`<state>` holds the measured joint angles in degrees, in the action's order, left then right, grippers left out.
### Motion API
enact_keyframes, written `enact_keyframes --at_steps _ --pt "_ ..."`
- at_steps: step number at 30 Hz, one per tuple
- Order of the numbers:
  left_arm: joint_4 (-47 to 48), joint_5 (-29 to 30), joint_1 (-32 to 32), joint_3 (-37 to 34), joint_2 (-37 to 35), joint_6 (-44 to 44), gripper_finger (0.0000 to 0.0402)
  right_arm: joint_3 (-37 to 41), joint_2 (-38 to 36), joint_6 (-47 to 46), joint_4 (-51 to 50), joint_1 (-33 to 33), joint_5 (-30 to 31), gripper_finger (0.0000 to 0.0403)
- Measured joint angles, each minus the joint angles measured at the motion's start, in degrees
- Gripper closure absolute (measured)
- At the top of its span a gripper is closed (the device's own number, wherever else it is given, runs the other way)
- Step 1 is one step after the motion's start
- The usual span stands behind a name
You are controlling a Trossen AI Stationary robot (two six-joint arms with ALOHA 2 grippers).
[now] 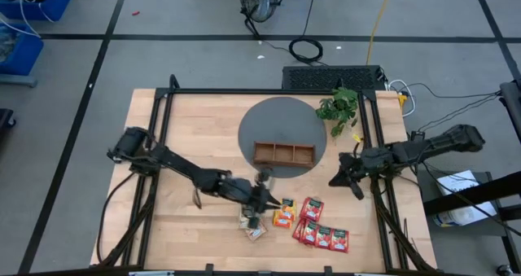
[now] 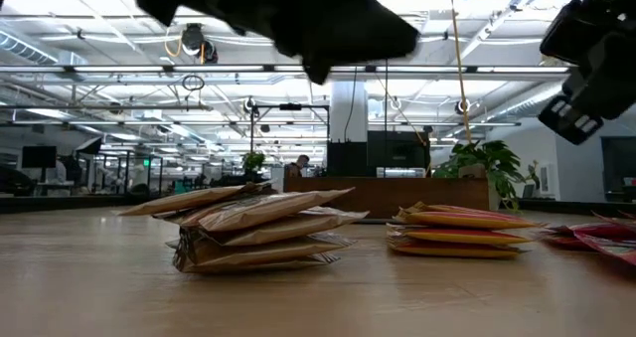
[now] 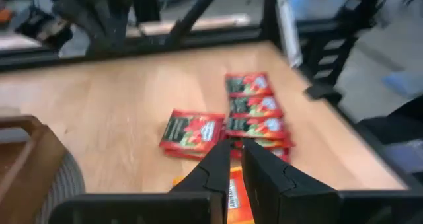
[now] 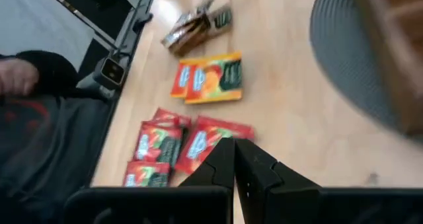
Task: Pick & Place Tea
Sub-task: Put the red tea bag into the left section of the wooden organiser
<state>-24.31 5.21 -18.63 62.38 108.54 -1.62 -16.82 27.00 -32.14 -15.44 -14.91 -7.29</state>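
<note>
1. The left end effector [image 1: 262, 201] hung over the front middle of the counter [image 1: 187, 138], above the pale sachets [image 1: 254, 225]; its fingers [image 3: 218, 168] were slightly apart with nothing between them.
2. The pale sachets lay in a loose stack on the counter, and in the low view they showed as a brownish pile [image 2: 253, 233].
3. Just to their right lay the orange sachets [image 1: 283, 216], stacked flat.
4. Further right, the red sachets [image 1: 321, 230] lay spread near the counter's front edge.
5. Behind them, the wooden tray [image 1: 283, 153] sat on a round grey mat [image 1: 281, 121], with a plant [image 1: 339, 107] beside it.
6. The right end effector [image 1: 348, 175] hovered near the right edge, its fingers [image 4: 221, 164] pressed together and holding nothing.
</note>
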Motion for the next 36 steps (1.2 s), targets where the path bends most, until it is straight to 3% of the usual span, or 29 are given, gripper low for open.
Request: enact_keyframes --at_steps 5,10,13,18,23,31,36 --pt "13.4 1.0 0.4 15.0 9.0 0.9 0.0355 0.0 3.6 -10.5 -0.5 -7.6 4.5 0.0403" --pt "19.4 -1.7 1.0 24.4 14.3 2.6 0.0355 2.0 5.2 -17.3 0.9 -13.7 7.8 0.0403" --pt "20.3 -2.6 1.1 27.0 16.9 3.9 0.0355 4.1 5.6 -20.0 3.0 -16.6 10.4 0.0403" --pt "20.1 -2.6 1.7 30.9 20.4 4.4 0.0357 9.9 6.1 -21.6 14.8 -19.0 13.5 0.0403" --pt "24.6 -2.6 2.1 34.5 23.2 6.5 0.0388 14.2 6.8 -24.2 24.5 -19.0 13.6 0.0403" --pt "24.9 -4.9 2.3 38.5 27.1 7.6 0.0390 14.5 10.1 -29.0 24.2 -19.0 13.8 0.0403" --pt "24.4 -5.5 2.3 39.7 27.9 10.2 0.0394 12.0 17.4 -29.4 21.8 -19.5 16.4 0.0403"
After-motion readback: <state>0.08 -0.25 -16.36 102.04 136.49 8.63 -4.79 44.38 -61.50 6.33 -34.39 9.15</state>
